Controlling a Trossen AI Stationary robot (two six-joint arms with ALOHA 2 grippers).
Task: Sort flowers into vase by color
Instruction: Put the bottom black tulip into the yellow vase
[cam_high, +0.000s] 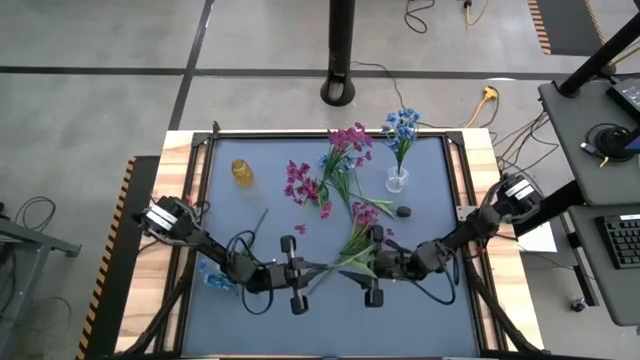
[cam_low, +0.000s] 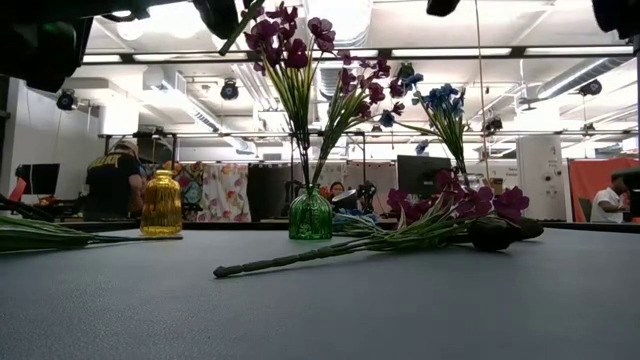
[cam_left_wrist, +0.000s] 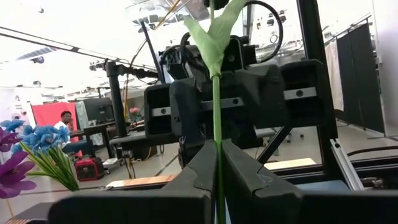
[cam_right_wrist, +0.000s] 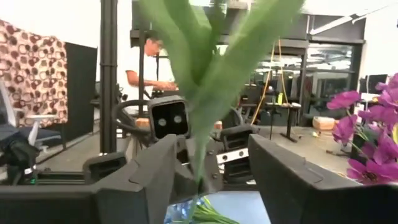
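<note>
While the left gripper (cam_left_wrist: 217, 180) pinches the green stem (cam_left_wrist: 217, 118) with jaws closed, best to centre the stem between the right gripper (cam_right_wrist: 202, 180) and its open jaws before closing. Stem visibly clamped only in the left wrist view. Farther off on the tabletop (cam_high: 240, 220): pink flowers (cam_high: 345, 150), blue flowers (cam_high: 402, 125) in a vase.

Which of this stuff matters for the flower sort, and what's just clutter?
Job: sprig in shut left pincer, open right pincer around its leaf; magenta flowers in green vase; blue flowers in clear vase; amber vase; loose magenta sprig; dark bud.
Clutter: keyboard, floor cables, pole base.
</note>
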